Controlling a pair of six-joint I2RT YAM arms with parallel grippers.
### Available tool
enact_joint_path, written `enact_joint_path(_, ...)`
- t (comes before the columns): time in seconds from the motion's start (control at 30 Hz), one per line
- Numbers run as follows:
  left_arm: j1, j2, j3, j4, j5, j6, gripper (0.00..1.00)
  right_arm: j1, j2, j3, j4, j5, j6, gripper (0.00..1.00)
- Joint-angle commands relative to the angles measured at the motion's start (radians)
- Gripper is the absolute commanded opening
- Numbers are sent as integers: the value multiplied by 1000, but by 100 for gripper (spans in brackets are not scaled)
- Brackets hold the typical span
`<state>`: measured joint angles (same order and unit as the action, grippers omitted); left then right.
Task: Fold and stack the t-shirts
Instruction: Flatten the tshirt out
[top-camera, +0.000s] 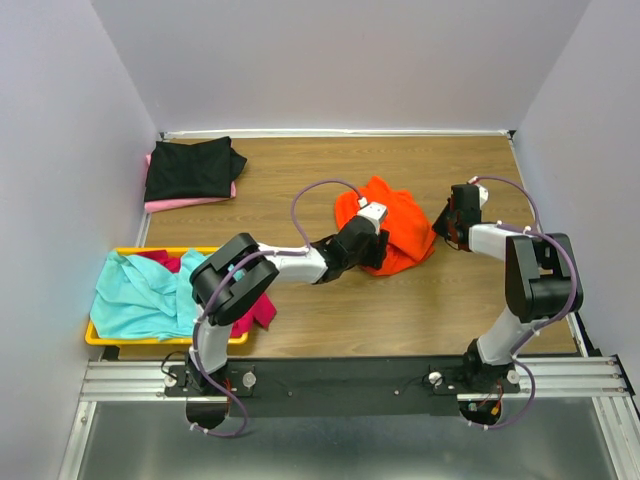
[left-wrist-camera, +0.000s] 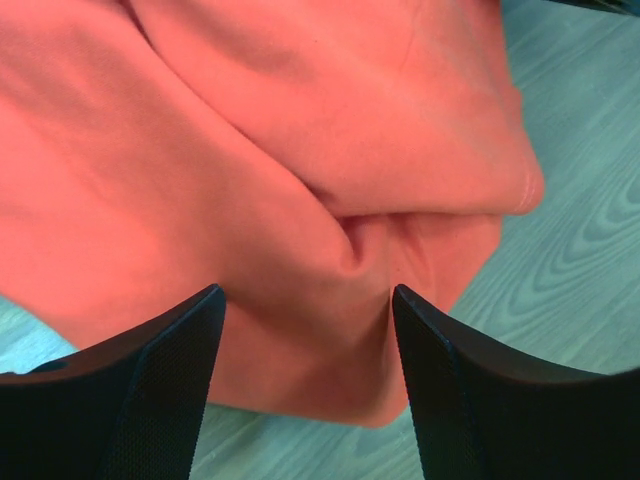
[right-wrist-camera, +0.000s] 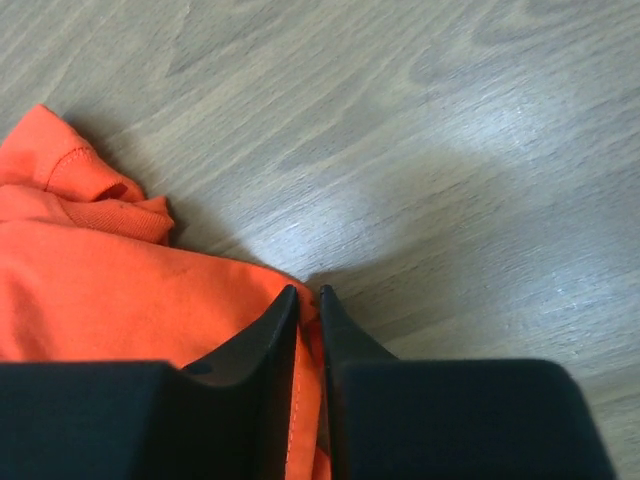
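Two pincers work at one orange shirt, which lies crumpled at centre-right of the overhead frame. Right pincer: fingers nearly pressed together, pinching the shirt's right edge. Left pincer: fingers spread, close over the bunched cloth, gripping nothing. Wooden table underneath. Upper left: black shirt lying on pink shirt. Lower left: yellow tray holding teal shirt and magenta shirt.

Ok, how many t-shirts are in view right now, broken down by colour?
orange t-shirt: 1
black t-shirt: 1
pale pink t-shirt: 1
teal t-shirt: 1
magenta t-shirt: 1
Total: 5
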<state>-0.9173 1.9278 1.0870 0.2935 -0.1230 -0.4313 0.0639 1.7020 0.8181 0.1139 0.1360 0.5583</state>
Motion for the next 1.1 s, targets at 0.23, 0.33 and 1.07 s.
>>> enact_joint_path(0.23,1,13,63,-49,-124,49,0,-6,-68,32,18,-49,0,1)
enact_joint_path(0.33,8,-88,47,-91,-237,114,0,-4,-168,39,10,-39,-6,0)
enact_joint_path(1.07,285,-427,14,-160,-314,264,68,-7,-616,170,-206,228,-78,1)
